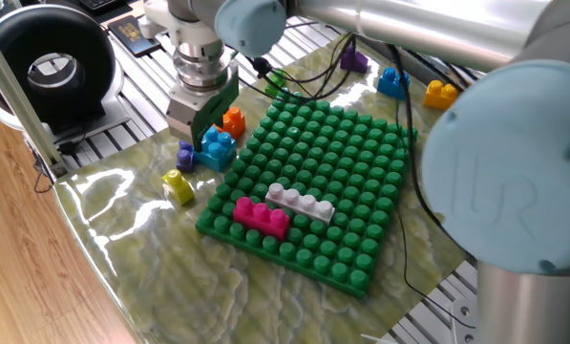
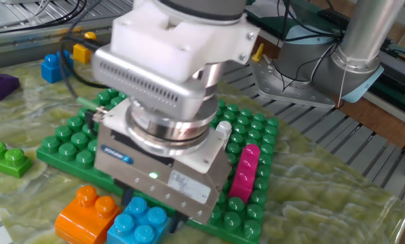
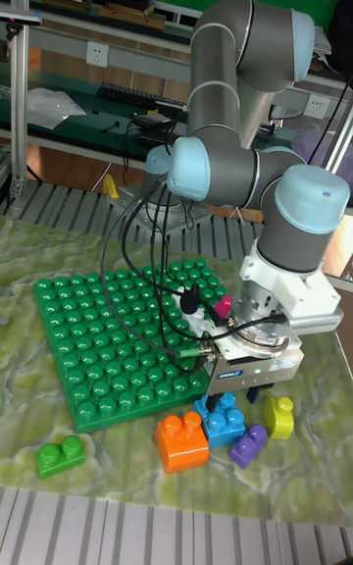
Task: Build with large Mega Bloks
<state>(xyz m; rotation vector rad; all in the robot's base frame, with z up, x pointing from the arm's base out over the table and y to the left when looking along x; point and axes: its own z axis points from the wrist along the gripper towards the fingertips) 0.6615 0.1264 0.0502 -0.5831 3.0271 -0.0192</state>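
My gripper [image 1: 197, 137] hangs low just off the green baseplate's [image 1: 351, 172] edge, right beside the light blue brick [image 1: 218, 148]. In the tall view its fingers [image 3: 247, 393] stand apart just above that light blue brick [image 3: 224, 418], so it looks open and empty. Its body [image 2: 168, 183] hides the fingertips in the other fixed view. An orange brick [image 1: 233, 120], a small purple brick [image 1: 185, 156] and a yellow brick [image 1: 178, 185] lie close by on the mat. A magenta brick [image 1: 261, 216] and a white brick [image 1: 301, 202] sit pressed onto the baseplate.
Loose bricks lie at the far edge: purple [image 1: 353, 59], blue [image 1: 392, 82], yellow [image 1: 441, 93]. A green brick [image 2: 5, 157] lies off the plate. Black cables [image 1: 304, 91] trail across the baseplate's far corner. A black round device [image 1: 51, 67] stands beyond the mat.
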